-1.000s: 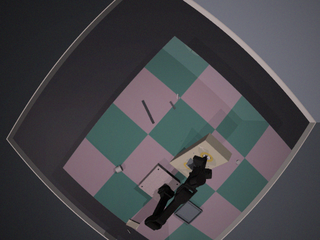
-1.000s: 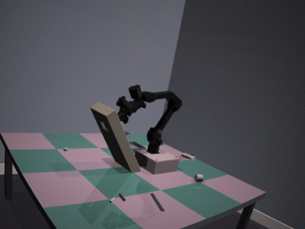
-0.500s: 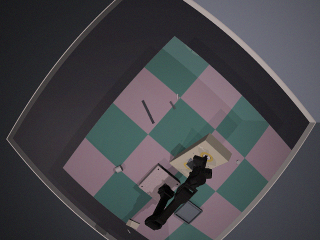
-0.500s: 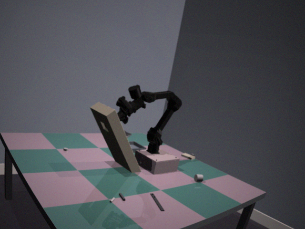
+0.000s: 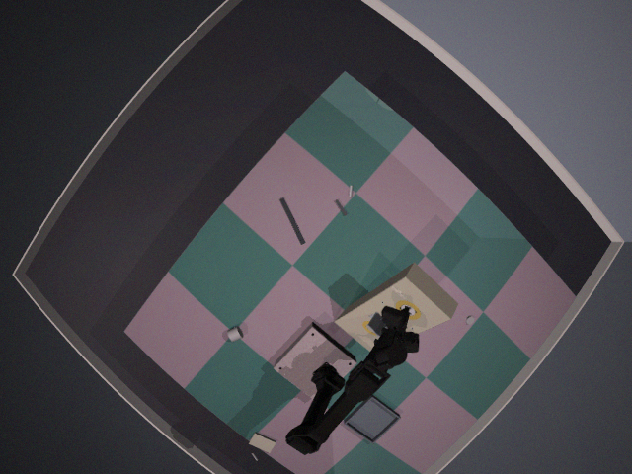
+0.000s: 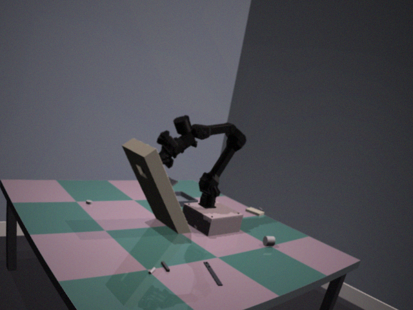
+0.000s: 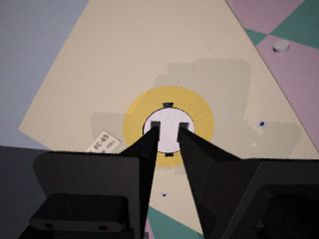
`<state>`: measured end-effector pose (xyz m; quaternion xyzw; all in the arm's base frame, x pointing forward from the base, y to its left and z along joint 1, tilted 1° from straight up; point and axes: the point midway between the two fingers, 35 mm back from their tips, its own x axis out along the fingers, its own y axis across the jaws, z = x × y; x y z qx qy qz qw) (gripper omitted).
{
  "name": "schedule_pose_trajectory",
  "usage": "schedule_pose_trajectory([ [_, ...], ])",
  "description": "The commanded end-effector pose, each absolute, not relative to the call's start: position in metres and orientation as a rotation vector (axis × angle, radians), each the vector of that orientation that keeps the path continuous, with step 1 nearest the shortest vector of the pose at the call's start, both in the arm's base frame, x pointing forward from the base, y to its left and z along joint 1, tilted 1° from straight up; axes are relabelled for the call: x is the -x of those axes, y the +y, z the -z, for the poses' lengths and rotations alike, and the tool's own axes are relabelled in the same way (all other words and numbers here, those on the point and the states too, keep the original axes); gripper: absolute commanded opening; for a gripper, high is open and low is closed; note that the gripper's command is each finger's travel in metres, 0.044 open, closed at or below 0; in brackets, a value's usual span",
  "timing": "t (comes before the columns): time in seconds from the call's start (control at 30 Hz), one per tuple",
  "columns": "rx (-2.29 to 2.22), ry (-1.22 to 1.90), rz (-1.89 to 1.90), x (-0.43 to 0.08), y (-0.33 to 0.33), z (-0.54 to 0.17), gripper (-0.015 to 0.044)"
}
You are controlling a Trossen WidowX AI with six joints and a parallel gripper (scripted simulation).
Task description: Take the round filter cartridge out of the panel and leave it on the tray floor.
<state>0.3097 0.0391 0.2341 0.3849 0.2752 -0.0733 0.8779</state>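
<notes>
The round white cartridge (image 7: 169, 119) sits inside a yellow ring (image 7: 134, 119) on the leaning beige panel (image 5: 352, 322) (image 6: 166, 186) (image 7: 125, 50). Its two dark slots lie left and right on its face in the wrist view. My gripper (image 7: 167, 131) is slightly open, with nothing held between its fingers. One fingertip is at each slot's lower end; whether the tips are inside the slots cannot be told. Two small dark notches show above and below the cartridge. The shallow grey tray (image 5: 372, 419) (image 6: 186, 197) has nothing visible in it.
A pinkish base box (image 5: 301, 356) (image 6: 224, 225) stands beside the panel. A grey piece (image 5: 376, 323) is on the panel's lower face. A white cylinder (image 5: 234, 334) (image 6: 268, 241), a dark strip (image 5: 291, 220) (image 6: 212, 273) and a small disc (image 5: 470, 319) (image 7: 281, 47) lie on the table.
</notes>
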Motion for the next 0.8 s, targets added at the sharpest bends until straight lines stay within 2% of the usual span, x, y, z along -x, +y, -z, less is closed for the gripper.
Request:
schedule_pose_trajectory([
  [0.0,-0.802,0.578,0.151,-0.3102,0.0395,-0.2322,0.0091],
  [0.77,-0.802,0.577,0.151,-0.3188,0.0404,-0.2268,0.0091],
])
